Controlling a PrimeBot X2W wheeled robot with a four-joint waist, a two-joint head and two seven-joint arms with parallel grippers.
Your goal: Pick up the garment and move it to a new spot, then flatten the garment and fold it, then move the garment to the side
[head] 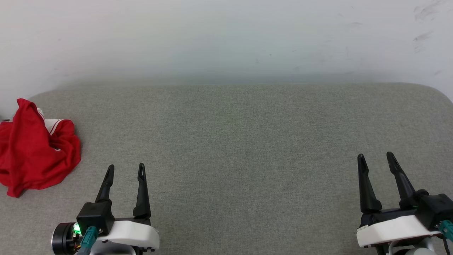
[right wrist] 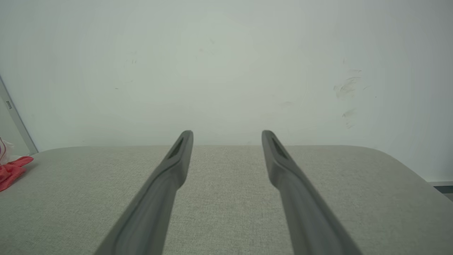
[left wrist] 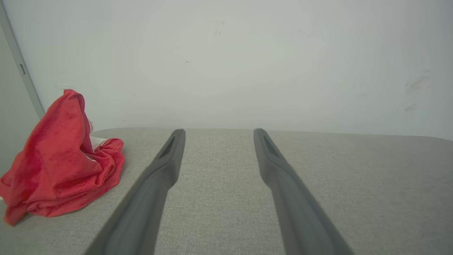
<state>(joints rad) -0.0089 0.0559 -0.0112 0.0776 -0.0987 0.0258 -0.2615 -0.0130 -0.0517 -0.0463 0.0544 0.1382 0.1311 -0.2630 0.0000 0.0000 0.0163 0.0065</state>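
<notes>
While our left gripper [head: 125,170] and right gripper [head: 376,157] hang wide open and empty, the shirt [head: 33,145] lies crumpled left of them; everything remains.

The red garment [head: 35,156] is lying crumpled in a heap, and its own folds are hiding most of the cloth, so its front and outline are not showing. The head view's left edge is cutting off its outer side. In the right wrist view, the left edge is cutting it down to a small red scrap. The left gripper [head: 126,165] and right gripper [head: 375,155] are running off the bottom edge at their wrists. In both wrist views the fingers [left wrist: 159,184] are blurring toward the bottom edge. Smudges [right wrist: 347,88] on the wall [right wrist: 226,53] are staying too faint to make out.
</notes>
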